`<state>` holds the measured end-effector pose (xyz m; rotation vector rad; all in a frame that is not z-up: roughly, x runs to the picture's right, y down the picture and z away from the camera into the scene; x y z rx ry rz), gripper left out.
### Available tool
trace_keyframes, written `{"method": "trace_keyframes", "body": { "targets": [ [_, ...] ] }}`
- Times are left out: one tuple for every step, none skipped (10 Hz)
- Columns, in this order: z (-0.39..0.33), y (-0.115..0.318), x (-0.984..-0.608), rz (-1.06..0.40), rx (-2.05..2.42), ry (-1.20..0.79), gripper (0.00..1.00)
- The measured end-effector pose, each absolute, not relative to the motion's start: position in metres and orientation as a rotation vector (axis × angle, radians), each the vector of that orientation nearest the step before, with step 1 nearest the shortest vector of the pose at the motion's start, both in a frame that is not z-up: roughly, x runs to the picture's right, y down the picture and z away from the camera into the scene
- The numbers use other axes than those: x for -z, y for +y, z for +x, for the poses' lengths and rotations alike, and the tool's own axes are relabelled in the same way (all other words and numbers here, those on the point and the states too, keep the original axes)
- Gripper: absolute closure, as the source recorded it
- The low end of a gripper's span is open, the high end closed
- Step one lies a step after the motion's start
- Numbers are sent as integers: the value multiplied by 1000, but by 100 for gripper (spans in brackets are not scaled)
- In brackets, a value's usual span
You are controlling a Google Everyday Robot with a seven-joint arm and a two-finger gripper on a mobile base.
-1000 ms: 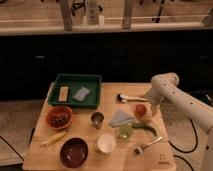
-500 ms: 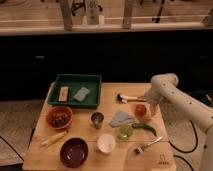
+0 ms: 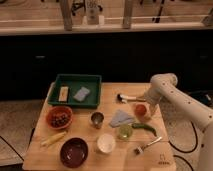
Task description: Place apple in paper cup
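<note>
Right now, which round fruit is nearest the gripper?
The red-orange apple, right at the gripper, which hovers over the table; the yellow-green fruit lies farther off.

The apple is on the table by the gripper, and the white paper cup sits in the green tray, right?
Not quite: the camera view shows the paper cup on the table, beside the maroon bowl, not in the green tray. The apple is on the table by the gripper.
</note>
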<state>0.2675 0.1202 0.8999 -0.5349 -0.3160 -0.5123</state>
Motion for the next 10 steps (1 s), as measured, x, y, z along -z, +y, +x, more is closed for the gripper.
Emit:
{"method": "trace_keyframes", "body": {
  "targets": [
    [266,120,-901,-532,521,-325,20],
    [266,119,-902,-531,527,-330,20],
    [265,119,-902,-530,532,-335,20],
    [264,120,-903,-532,538,-342,20],
    [264,120,-903,-531,541,-346,20],
    [264,120,-903,-531,544,-350,20],
    [264,120,-904,-532,548,-353,20],
    [263,121,-904,-534,552,-357,20],
    [263,121,-905,-533,556,-360,20],
    [263,121,-905,-532,558,-362,20]
  ]
}}
